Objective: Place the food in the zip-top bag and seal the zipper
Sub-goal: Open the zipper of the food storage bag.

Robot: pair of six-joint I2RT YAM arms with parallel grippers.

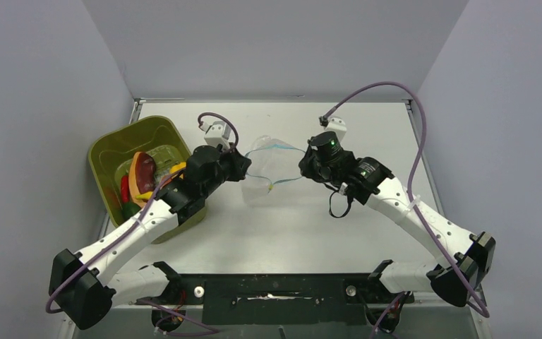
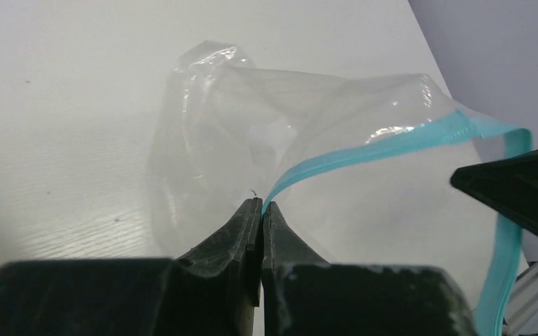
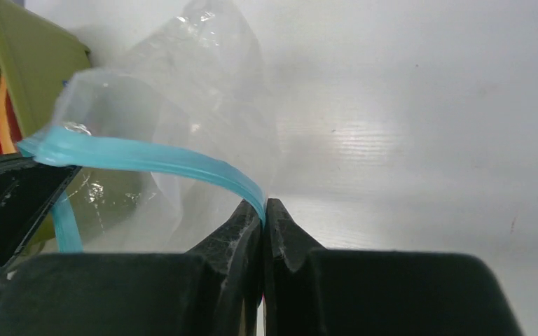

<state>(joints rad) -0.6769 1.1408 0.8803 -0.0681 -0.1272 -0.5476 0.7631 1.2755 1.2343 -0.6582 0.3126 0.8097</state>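
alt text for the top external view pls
Two robot arms hold a clear bag between them over a white table, the left gripper and right gripper each shut on its blue zipper, mouth open. Toy food lies in a green bin at left.

Clear as glass on the zip-top bag (image 1: 268,169), bright teal-blue along the zipper (image 2: 364,155). Olive green on the bin (image 1: 113,150); red, yellow, orange on the food (image 1: 141,175). Matte black on the left gripper (image 2: 261,206) and the right gripper (image 3: 265,204).
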